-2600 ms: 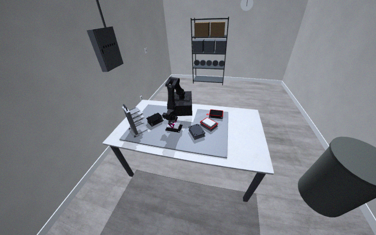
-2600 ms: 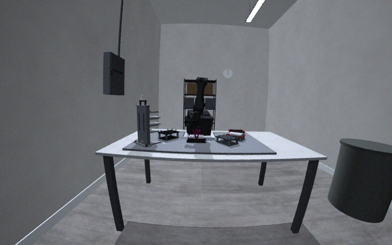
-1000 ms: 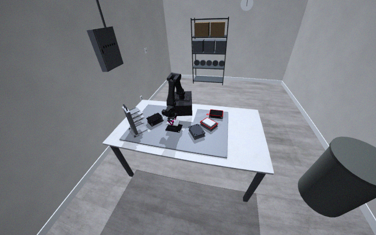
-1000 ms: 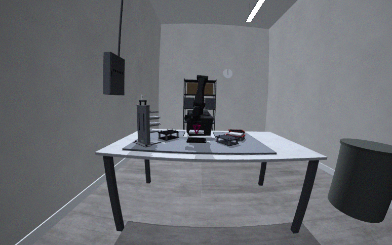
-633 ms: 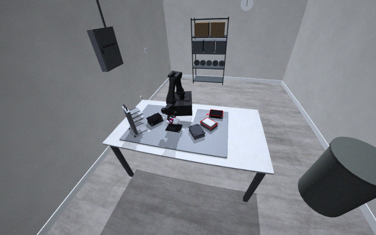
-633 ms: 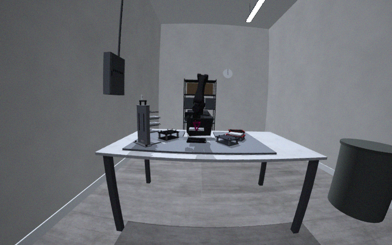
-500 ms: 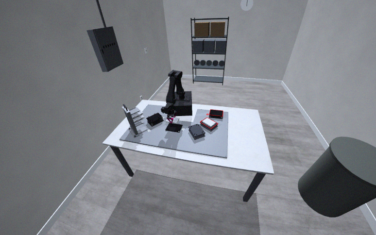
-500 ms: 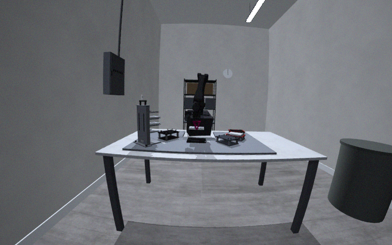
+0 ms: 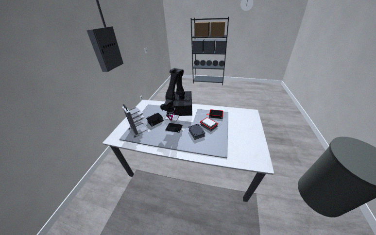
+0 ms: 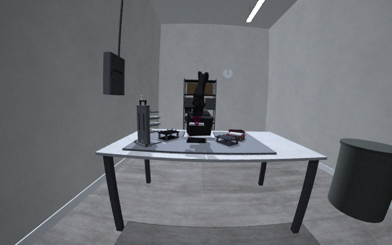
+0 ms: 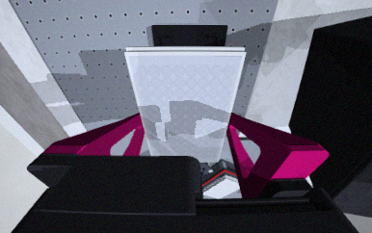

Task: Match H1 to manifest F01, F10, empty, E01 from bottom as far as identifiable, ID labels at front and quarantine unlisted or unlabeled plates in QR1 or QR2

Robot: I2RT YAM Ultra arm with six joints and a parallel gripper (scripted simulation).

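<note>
Magenta-fingered and clamping: looking at the end effector (image 11: 185, 120) in the wrist view, grasping a see-through whitish plate (image 11: 185, 82) by its 2 side edges, 1 finger (image 11: 120, 135) on each side. Seeing the plate sticking out straight ahead of the camera, with perforated grey mat (image 11: 87, 34) below it and a black block (image 11: 189, 35) past its far end. Not making out any label on it from this angle.

Switching to the top view: spotting the end effector (image 9: 170, 114) hanging just in front of the arm's black base (image 9: 184, 106), with the plate up off the mat, above and a bit behind a flat black nest (image 9: 173, 127). Seeing the same thing from the exterior view, the end effector (image 10: 196, 120) pointing down above that nest (image 10: 196, 139).

Finding the plate hotel H1 (image 9: 130, 119) standing at the left end of the mat, shelves facing the arm. Not being able to tell what's sitting in its slots, too small.

Also noticing a raised black nest (image 9: 154, 119) next to the hotel, another black nest (image 9: 196, 130) further right, then 2 red-rimmed nests: the nearer one (image 9: 208, 123) carrying a white plate, the farther one (image 9: 215, 113) looking dark inside. All resting on the grey mat on the white table (image 9: 249, 143).
</note>
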